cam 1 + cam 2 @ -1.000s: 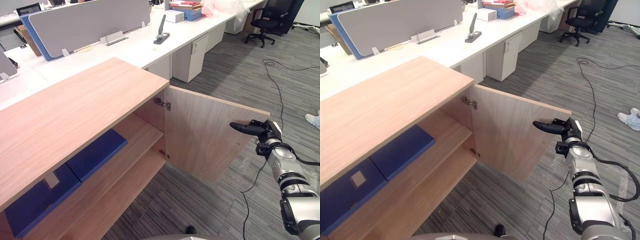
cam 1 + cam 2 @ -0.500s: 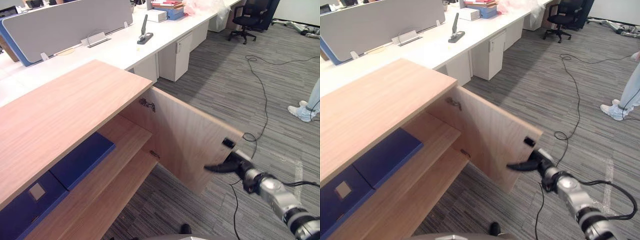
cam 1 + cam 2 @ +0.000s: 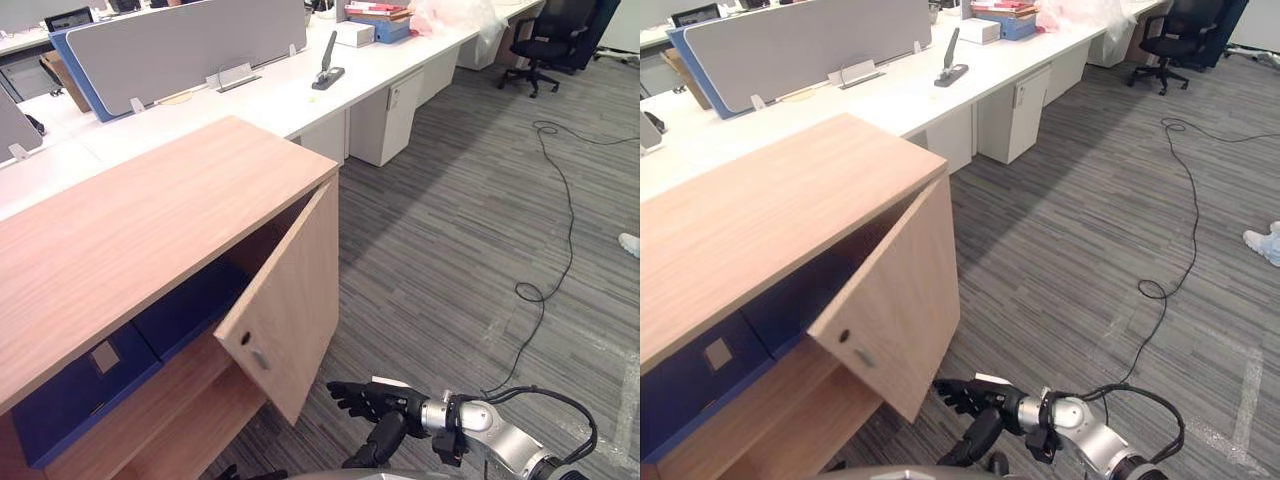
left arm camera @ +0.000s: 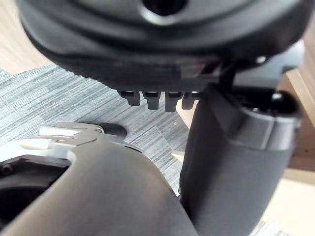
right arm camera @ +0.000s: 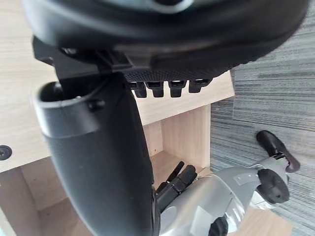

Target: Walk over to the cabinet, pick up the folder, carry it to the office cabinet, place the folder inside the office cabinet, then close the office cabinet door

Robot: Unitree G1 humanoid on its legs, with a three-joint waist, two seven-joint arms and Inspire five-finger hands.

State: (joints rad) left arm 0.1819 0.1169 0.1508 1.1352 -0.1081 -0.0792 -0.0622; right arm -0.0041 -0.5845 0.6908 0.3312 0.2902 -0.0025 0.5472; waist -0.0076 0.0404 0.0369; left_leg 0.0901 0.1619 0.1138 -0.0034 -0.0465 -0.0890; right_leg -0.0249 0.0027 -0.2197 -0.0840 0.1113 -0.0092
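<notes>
The wooden office cabinet stands at my left, its door swung about halfway shut. Inside, on the shelf, lie two blue folders: one with a white label and one beside it, partly hidden by the door. My right hand hangs low just past the door's lower corner, fingers straight and holding nothing; I cannot tell whether it touches the door. The right wrist view looks at the door's wood and my left hand, low by the cabinet with relaxed fingers and nothing in it.
Behind the cabinet run white desks with grey divider panels and a black punch. A white drawer unit stands under the desk, an office chair far right. A person's shoe shows at the right edge. Grey carpet lies to the right.
The door has swung from wide open to about halfway shut. My right hand has dropped low and moved in toward the cabinet, following the door. The camera has also shifted.
</notes>
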